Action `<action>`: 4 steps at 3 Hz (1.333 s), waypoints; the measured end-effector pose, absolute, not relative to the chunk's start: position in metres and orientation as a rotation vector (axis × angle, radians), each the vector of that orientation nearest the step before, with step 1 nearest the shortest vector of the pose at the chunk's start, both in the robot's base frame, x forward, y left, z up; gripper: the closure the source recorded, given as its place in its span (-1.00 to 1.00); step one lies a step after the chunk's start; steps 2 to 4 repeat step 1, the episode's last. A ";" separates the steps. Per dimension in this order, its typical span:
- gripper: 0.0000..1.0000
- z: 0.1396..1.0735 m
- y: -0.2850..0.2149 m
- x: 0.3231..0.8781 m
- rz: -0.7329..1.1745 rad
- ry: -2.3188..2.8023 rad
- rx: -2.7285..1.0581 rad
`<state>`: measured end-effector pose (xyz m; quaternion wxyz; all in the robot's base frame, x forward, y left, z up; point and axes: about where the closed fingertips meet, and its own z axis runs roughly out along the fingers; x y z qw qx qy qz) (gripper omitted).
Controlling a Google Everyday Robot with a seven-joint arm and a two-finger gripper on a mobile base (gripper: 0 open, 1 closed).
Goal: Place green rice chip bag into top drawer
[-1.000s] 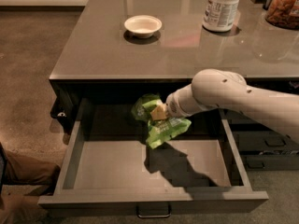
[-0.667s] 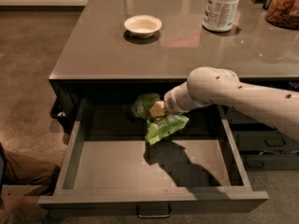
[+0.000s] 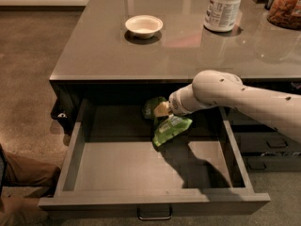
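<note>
Item 1: your pincer [image 3: 162, 109], at centre frame, is extending in from the right over the back of the open top drawer [image 3: 155, 204] and is letting go of the green rice chip bag [image 3: 171, 127].
Item 2: the bag is inside the drawer, toward its rear, slightly right of middle.
Item 3: on the tabletop [image 3: 108, 51], a white bowl [image 3: 144, 26] is sitting at upper centre and a white tub [image 3: 224, 7] at upper right.

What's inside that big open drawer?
Inside the top drawer is the green rice chip bag, near the back, with the gripper at its top. The drawer's back, under the counter, is too dark to see.
</note>
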<state>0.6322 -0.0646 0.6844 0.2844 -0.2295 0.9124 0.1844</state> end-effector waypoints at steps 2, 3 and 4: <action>-1.00 0.685 -0.068 0.632 0.514 2.422 -0.609; -1.00 0.685 -0.068 0.632 0.514 2.422 -0.609; -1.00 0.685 -0.068 0.632 0.514 2.422 -0.609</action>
